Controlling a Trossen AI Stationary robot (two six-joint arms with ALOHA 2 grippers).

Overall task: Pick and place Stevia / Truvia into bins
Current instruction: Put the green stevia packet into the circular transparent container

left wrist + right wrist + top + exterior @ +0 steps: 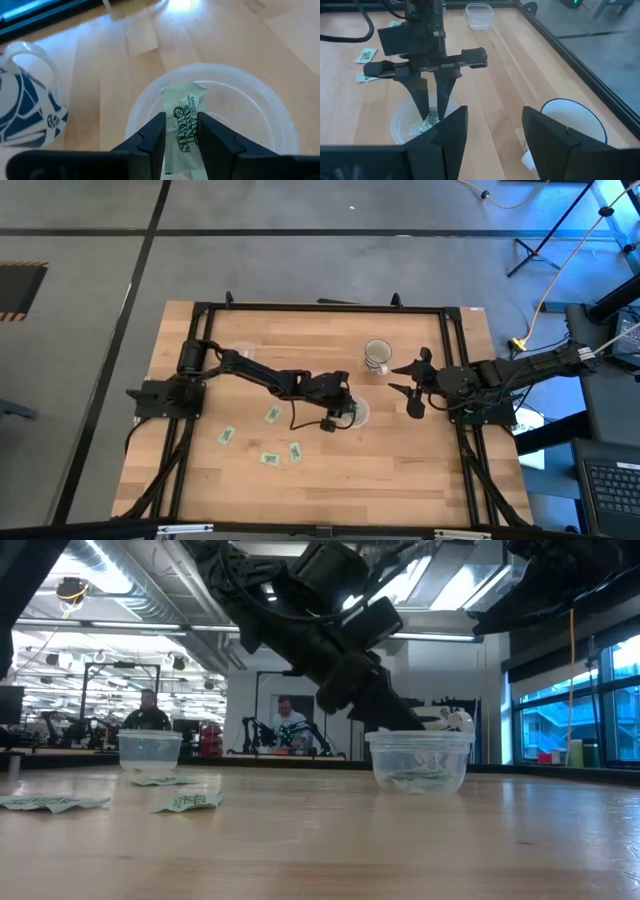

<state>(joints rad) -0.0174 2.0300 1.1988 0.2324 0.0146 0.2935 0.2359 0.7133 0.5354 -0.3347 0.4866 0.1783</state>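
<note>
Overhead and table-level views of a wooden tabletop (400, 470) with two dark arms. The left gripper (345, 412) reaches from the left edge to just right of the table's centre and hangs over a clear plastic bin (357, 414). Its fingers (150, 140) are clamped on a pale green Stevia sachet (184, 125), which hangs upright between them inside the rim of the bin; printed lettering shows on the sachet's face. In the low view the same bin (419, 762) stands on the wood with at least one sachet lying on its floor, the left gripper descending into it from above.

The right gripper (412, 388) waits near the right edge, just beside a white mug with dark markings (377, 356), its fingers (450, 132) spread well apart and holding nothing. Through the right wrist camera the left gripper (434, 102) appears head-on, fingers pointing down into the bin (402, 125).

A second clear bin (243, 353) stands toward the far left part of the table, well apart from the first. Four loose sachets (273, 415) lie flat on the wood near the front left, between the left arm and the front edge. Two people (147, 712) show in the room beyond the table.
</note>
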